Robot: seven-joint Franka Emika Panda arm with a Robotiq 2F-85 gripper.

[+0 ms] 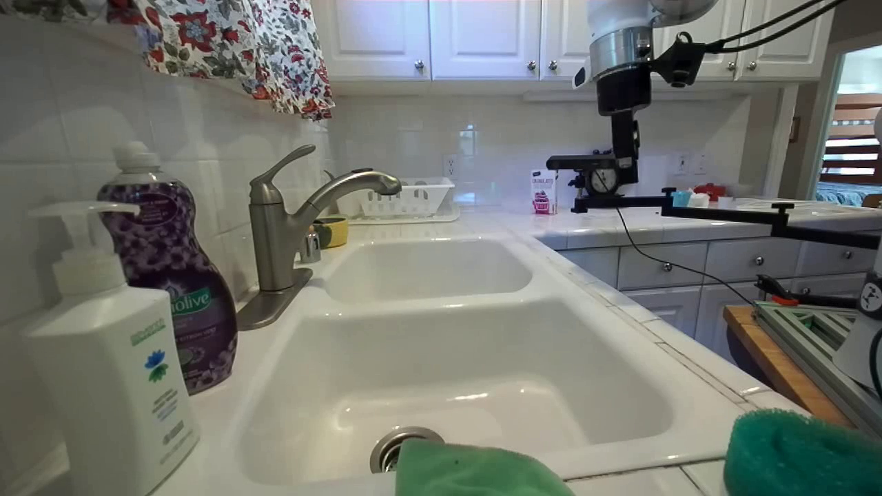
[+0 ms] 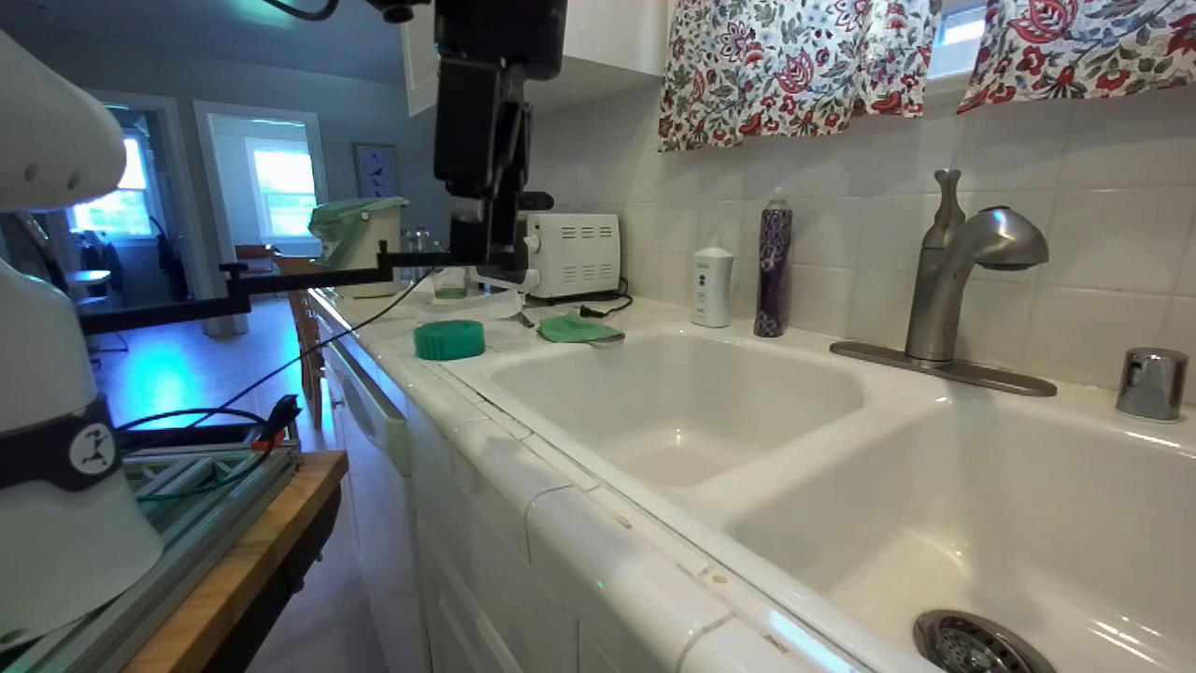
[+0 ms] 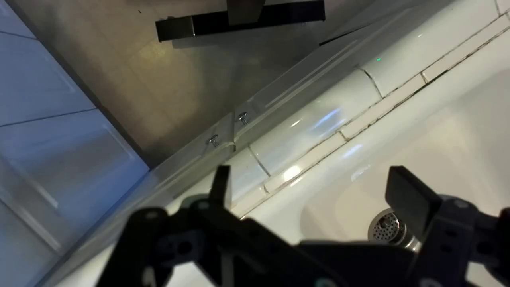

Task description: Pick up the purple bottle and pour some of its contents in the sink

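Purple bottle (image 1: 172, 258): "olive" on green patch (image 1: 191, 301), start hidden. Box (image 1: 544, 193): "GRANULATED", smaller words too tiny. White bottle (image 1: 117, 379): flower picture (image 1: 156, 366), words too blurry to read. Robot (image 2: 56, 551): round sign (image 2: 94, 449) on black band (image 2: 37, 461).

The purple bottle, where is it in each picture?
In an exterior view: purple bottle at left, partly behind white pump bottle.
In an exterior view: purple bottle right of centre, left of the faucet.
Wrist view: not in it.
Landmark in all three: white sink.
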